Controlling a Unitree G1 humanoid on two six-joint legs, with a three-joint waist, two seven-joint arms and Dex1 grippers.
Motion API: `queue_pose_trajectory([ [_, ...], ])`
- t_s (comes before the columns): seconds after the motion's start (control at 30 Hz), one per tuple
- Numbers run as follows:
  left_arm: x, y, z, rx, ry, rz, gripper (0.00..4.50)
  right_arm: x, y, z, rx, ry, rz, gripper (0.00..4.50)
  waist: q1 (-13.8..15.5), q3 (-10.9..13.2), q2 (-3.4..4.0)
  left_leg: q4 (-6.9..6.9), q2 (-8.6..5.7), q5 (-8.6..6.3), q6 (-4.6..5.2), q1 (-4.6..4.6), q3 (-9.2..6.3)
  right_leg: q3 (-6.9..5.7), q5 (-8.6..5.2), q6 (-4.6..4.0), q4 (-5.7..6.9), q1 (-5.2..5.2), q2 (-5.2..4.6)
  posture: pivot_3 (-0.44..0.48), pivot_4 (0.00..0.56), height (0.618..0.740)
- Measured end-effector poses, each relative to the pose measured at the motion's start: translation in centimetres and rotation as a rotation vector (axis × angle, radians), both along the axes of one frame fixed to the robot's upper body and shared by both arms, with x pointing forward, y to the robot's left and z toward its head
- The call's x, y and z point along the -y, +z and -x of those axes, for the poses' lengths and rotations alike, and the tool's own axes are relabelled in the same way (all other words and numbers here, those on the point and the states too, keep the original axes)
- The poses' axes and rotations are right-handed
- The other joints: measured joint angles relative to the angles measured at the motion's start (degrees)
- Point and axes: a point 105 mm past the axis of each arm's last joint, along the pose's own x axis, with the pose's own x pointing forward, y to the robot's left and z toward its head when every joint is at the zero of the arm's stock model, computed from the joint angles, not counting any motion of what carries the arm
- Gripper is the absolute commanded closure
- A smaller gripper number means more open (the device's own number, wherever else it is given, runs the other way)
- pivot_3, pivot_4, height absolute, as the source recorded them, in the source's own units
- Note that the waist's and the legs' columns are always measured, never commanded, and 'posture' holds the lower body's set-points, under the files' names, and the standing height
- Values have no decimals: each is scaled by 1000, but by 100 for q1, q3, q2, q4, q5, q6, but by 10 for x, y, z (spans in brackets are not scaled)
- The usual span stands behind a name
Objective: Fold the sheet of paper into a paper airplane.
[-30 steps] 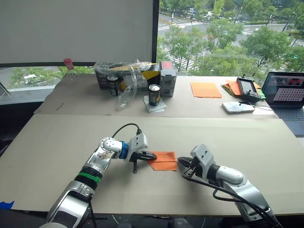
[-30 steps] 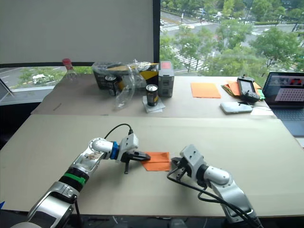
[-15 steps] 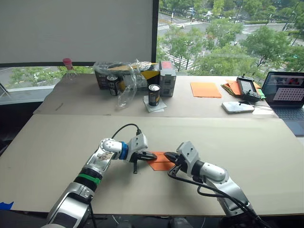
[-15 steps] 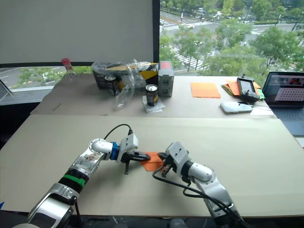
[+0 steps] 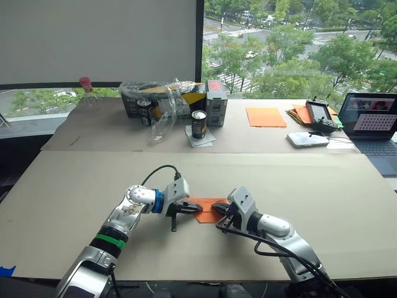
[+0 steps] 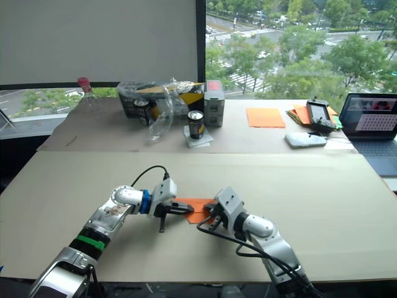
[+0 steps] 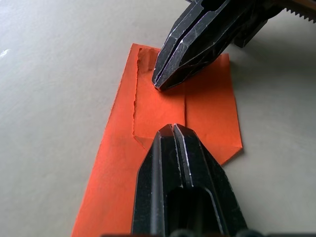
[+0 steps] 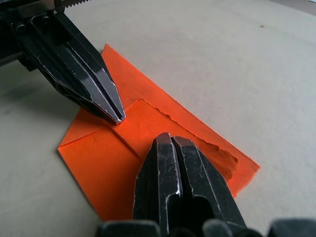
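Sheet of paper (image 7: pixel 163 118): thin matt orange paper, creased, one ragged torn-looking edge. Left gripper (image 7: pixel 174 129) and right gripper (image 8: pixel 170 138): black, scuffed, slightly glossy fingers, hard plastic or metal undetermined. Table (image 8: pixel 207 54) under both: matt, smooth beige surface.

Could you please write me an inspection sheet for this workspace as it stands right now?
Surface: tan table, flat, with a second tan table behind it.
Job's things: sheet of paper, orange, partly folded, lying flat, with a ragged flap edge.
Clutter: cans, crumpled plastic wrap, grey box, bottle, smooth orange sheet, paper stack, handheld controller, phone, laptop.
Grippers: left gripper shut, tip pressing the paper; right gripper shut, tip pressing the paper opposite it.
Cables: black cable loops over the left wrist; another trails along the right arm.
Surroundings: window over trees and a road; blind at left.
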Motion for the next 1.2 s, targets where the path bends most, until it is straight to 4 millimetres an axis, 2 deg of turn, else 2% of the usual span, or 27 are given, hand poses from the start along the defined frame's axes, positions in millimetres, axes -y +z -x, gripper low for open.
queue_pose_trajectory([
  [0.17, -27, -6, 2, 21, 52, -27, 4500, -2, -1, 1, -8, 9, 0, 4468, -19, -18, 17, -6, 3, -1, 2, 14, 1, 1, -2, -2, 0, 7, 1, 0, 150, 730],
  [0.4, -46, -4, 6, 1, 129, 11, 4500, -2, -2, 1, -15, 23, 8, 4468, -26, -24, 25, -8, 4, -3, 4, 19, 2, 2, -4, -1, 0, 9, 3, 0, 150, 730],
  [0.6, -44, 3, 4, -78, 201, 86, 4500, -1, 0, -1, -8, 56, 40, 4468, -4, -21, 25, -7, 4, -2, 4, 1, 1, 1, -4, -1, 1, -4, 2, 0, 150, 730],
  [0.73, -27, 12, 1, -132, 253, 214, 4500, 1, 1, -1, -6, 56, 45, 4468, 17, -21, 23, -5, 0, -2, 4, -6, 0, 0, -3, -2, -2, -6, -2, 0, 150, 730],
  [0.87, -15, 16, 7, -180, 241, 264, 4500, 0, 1, 0, -4, 58, 46, 4468, 11, -20, 24, -6, 1, -3, 4, -7, 0, 0, -3, -2, -2, -8, -1, 0, 150, 730],
  [1.2, -7, -4, 16, -184, 191, 163, 4500, 6, 2, 0, 7, 39, 73, 4468, 35, -19, 24, -5, -3, -3, 3, -7, 1, 0, -3, -2, -6, -5, -3, 0, 150, 730],
])
